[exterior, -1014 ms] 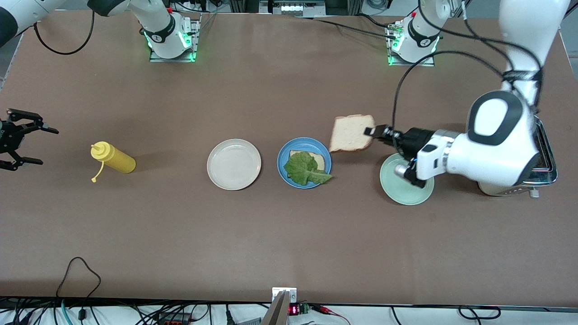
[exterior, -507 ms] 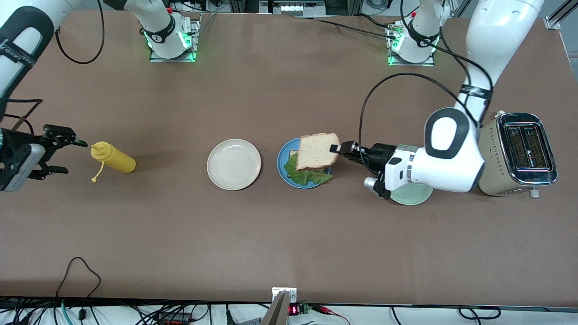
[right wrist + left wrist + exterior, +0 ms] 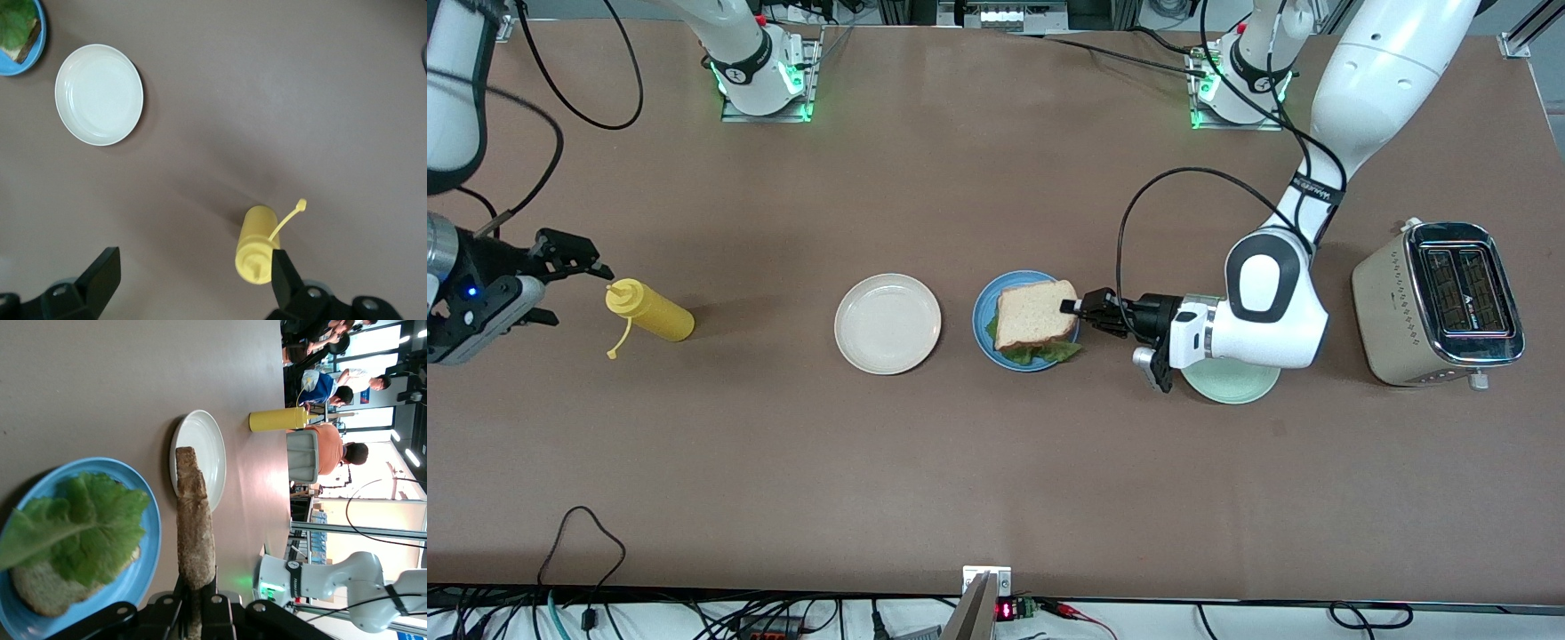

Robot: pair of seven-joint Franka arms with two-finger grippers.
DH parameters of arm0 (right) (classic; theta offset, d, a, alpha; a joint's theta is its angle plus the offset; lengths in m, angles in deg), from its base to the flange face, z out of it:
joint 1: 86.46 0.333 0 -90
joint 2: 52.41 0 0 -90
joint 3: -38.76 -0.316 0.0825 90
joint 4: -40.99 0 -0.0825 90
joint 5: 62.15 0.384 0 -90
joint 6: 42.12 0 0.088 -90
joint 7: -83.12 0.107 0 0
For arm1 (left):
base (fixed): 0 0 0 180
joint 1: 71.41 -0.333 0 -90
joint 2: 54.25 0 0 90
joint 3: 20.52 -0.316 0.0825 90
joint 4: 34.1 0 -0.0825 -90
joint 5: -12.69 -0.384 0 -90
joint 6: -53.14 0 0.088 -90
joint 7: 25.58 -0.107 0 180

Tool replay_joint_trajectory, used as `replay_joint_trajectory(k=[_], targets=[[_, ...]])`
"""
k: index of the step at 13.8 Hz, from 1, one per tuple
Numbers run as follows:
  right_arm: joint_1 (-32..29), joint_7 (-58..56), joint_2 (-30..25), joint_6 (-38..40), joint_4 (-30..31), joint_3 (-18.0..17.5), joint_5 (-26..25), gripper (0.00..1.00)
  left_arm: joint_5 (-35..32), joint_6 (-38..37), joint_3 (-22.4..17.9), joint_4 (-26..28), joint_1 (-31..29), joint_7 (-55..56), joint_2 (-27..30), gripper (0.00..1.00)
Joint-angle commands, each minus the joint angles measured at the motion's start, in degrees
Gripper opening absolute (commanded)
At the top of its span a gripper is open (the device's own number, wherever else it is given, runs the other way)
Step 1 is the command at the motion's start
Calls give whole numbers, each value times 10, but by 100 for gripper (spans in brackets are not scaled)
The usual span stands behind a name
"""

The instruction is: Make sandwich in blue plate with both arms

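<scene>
Left gripper (image 3: 1069,307) clenches the top bread slice (image 3: 1034,315) over the lettuce (image 3: 73,530) on the blue plate (image 3: 985,307); right gripper (image 3: 190,277), fingers spread, hovers by the mustard bottle (image 3: 647,310).

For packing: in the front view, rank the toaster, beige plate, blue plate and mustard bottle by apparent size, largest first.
1. Toaster.
2. Beige plate and blue plate: they look alike, though bread and lettuce cover much of the blue one.
3. Mustard bottle.

No text, label, brand or number can be read on anything in these views.
</scene>
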Motion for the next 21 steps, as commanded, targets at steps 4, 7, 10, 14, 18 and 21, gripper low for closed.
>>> replay_joint_trajectory(k=[4, 7, 10, 14, 18, 21], targets=[[-147, 222, -105, -33, 92, -229, -97, 100, 79, 40, -2, 33, 16, -108, -27, 0], [-186, 277, -155, -53, 143, -277, -101, 100, 79, 40, -2, 33, 10, -115, -36, 1], [-191, 299, -189, -59, 172, -284, -111, 100, 79, 42, -6, 33, 9, -132, -53, 2], [-183, 302, -192, -54, 166, -284, -133, 100, 76, 43, -7, 33, 9, -132, -54, 100], [-184, 301, -181, -51, 143, -283, -132, 100, 58, 43, -14, 33, 8, -129, -47, 100], [-185, 380, -181, -50, 143, -282, -134, 100, 0, 42, -25, 33, 7, -120, -33, 100]])
